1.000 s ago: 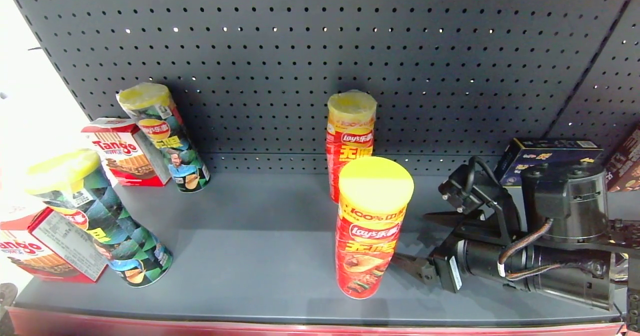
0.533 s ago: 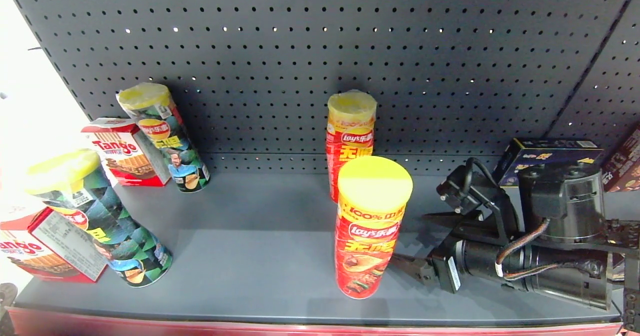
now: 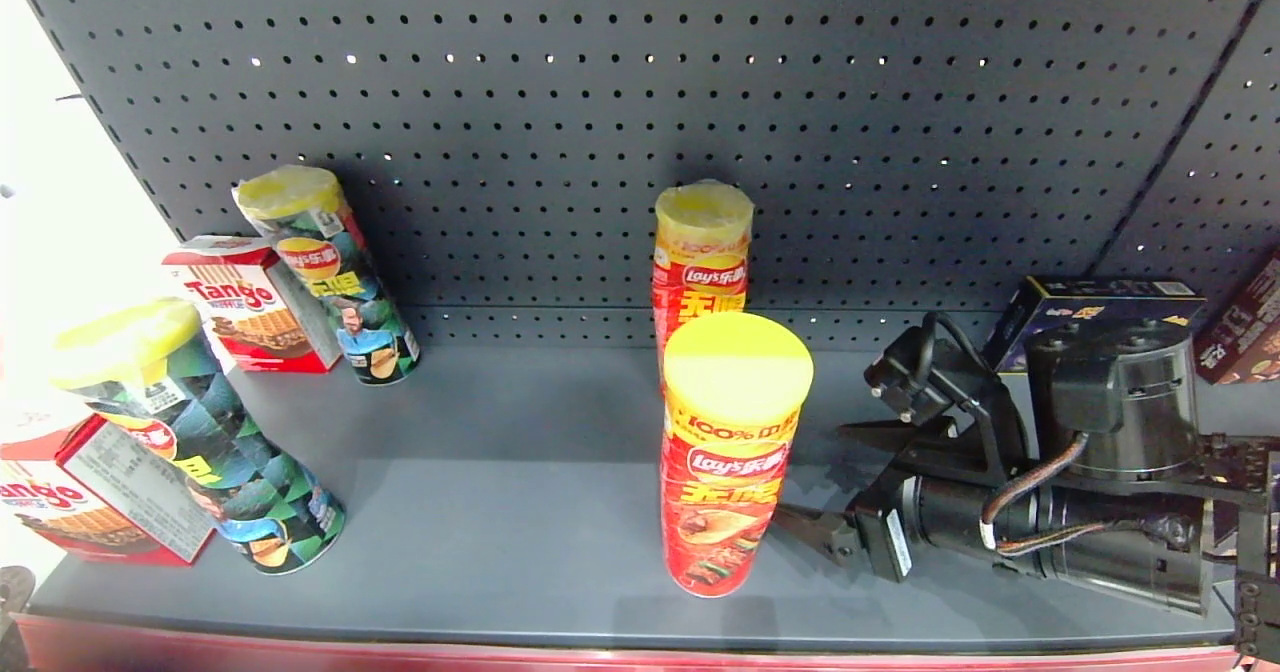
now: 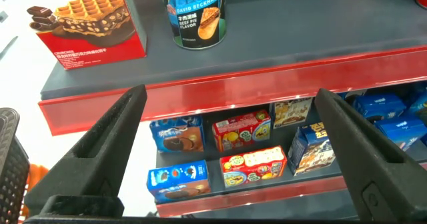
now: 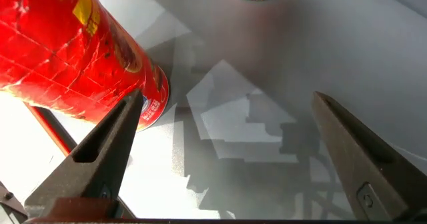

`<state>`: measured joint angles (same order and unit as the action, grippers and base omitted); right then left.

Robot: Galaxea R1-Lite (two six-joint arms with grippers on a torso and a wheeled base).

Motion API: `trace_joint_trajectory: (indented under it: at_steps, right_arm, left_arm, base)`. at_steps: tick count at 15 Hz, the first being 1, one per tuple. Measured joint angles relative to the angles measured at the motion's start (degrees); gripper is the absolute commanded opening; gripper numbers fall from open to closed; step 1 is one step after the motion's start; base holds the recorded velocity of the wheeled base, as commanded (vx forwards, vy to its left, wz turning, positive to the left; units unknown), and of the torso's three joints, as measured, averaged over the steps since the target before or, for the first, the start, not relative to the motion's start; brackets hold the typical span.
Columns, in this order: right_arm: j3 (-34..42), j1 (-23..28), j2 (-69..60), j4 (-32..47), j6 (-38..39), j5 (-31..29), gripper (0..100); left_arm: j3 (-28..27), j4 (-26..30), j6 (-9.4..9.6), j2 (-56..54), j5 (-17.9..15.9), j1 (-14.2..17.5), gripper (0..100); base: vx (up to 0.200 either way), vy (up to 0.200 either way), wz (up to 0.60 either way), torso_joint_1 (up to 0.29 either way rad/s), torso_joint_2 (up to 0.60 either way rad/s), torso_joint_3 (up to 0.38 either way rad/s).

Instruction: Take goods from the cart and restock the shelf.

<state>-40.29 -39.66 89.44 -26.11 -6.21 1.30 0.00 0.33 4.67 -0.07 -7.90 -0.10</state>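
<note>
Since the red can (image 3: pixel 735 452) stands upright on the shelf (image 3: pixel 500 512) just beside the right gripper (image 3: pixel 818 474), whose jaws gape empty, this placement looks done; more restocking likely remains.

Rear can (image 3: pixel 702 242) partly hidden, wafer box (image 3: pixel 60 517) cropped

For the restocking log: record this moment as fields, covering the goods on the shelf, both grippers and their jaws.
shelf: grey, with a pegboard back
front red can: standing near the front edge, yellow lid
rear red can: standing behind it, by the pegboard
right gripper: at shelf level beside the front red can, jaws open, holding nothing; contact unclear
left gripper: before the shelf's red front edge, jaws open, empty
other goods: green cans and wafer boxes at left; dark box at right
</note>
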Motion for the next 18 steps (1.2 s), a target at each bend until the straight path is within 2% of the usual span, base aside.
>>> trace_joint_trajectory:
  at_steps: [18]
  right_arm:
    - [0.33,-0.63,-0.33,-0.05,0.05,0.00,100]
  left_arm:
    - [0.00,0.02,0.00,0.00,0.00,0.00,100]
  base:
    - [0.000,0.000,0.00,0.000,0.00,0.000]
